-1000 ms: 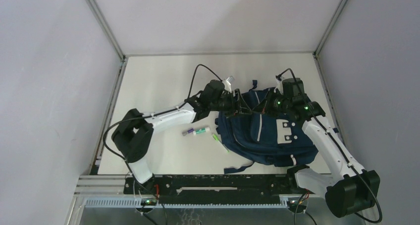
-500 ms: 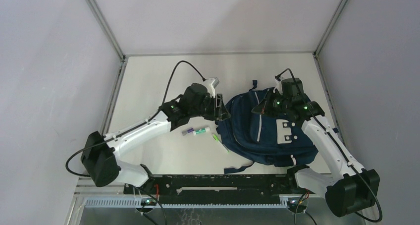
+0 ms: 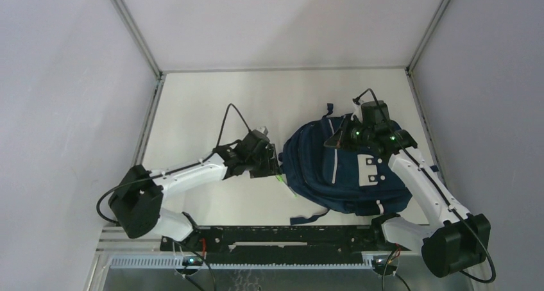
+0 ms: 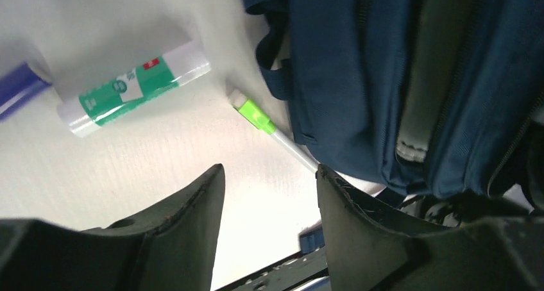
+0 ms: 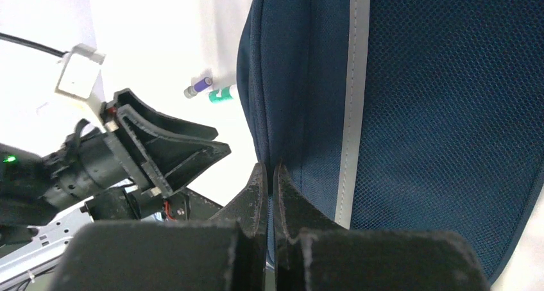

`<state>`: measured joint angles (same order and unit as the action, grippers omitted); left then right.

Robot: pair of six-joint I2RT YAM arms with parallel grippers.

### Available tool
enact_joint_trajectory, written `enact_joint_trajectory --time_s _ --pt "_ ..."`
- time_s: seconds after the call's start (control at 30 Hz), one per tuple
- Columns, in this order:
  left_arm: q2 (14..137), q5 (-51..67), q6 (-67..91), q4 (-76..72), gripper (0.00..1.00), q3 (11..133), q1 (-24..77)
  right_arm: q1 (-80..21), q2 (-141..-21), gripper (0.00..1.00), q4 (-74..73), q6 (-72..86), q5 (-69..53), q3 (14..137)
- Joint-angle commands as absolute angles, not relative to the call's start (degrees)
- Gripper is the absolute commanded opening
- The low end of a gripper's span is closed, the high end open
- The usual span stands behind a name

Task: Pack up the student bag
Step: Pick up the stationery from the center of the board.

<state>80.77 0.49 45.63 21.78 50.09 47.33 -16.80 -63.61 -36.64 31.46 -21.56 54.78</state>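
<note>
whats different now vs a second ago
The left gripper drew back from the top of the student bag, swinging toward the near left. It now hangs open over the table beside the glue stick and green pen. The right gripper stayed shut on the bag's edge. The bag, glue stick and pen lie about where they were.

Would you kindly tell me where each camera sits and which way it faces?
Top: above, behind the bases, looking down on left arm, right arm and backpack.
Left wrist: faces down past the open left gripper at a glue stick.
Right wrist: faces along the backpack; right gripper pinches it.
All share the backpack.
</note>
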Motion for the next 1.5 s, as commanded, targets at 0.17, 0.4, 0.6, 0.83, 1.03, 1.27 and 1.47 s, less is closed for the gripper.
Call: enact_joint_trajectory --time_s 0.17,0.4,0.6,0.83,1.03,1.27,1.47 --pt "87.3 -5.0 63.7 20.7 0.56 51.6 49.0 -18.3 -63.3 0.00 -34.0 32.9 -21.8 55.5" --pt "91.8 -11.1 68.7 27.3 0.48 55.1 50.2 -18.7 -63.6 0.00 -33.7 32.8 -21.8 55.5" --pt "94.9 -11.3 68.8 27.8 0.48 57.8 50.9 -19.2 -64.0 0.00 -33.1 33.0 -22.0 55.5" --pt "99.3 -12.4 68.8 30.8 0.42 62.5 51.8 -19.7 -64.2 0.00 -33.5 32.9 -21.5 55.5" --pt "101.6 -13.0 69.0 34.1 0.34 65.2 52.1 -20.0 -64.1 0.00 -33.8 32.7 -20.9 55.5" --pt "99.7 -13.4 67.2 34.3 0.11 65.0 52.3 -19.9 -63.7 0.00 -33.7 32.5 -20.9 55.5" --pt "91.4 -17.6 62.7 36.6 0.05 65.3 52.2 -18.9 -62.5 0.00 -33.8 32.4 -21.3 55.5"
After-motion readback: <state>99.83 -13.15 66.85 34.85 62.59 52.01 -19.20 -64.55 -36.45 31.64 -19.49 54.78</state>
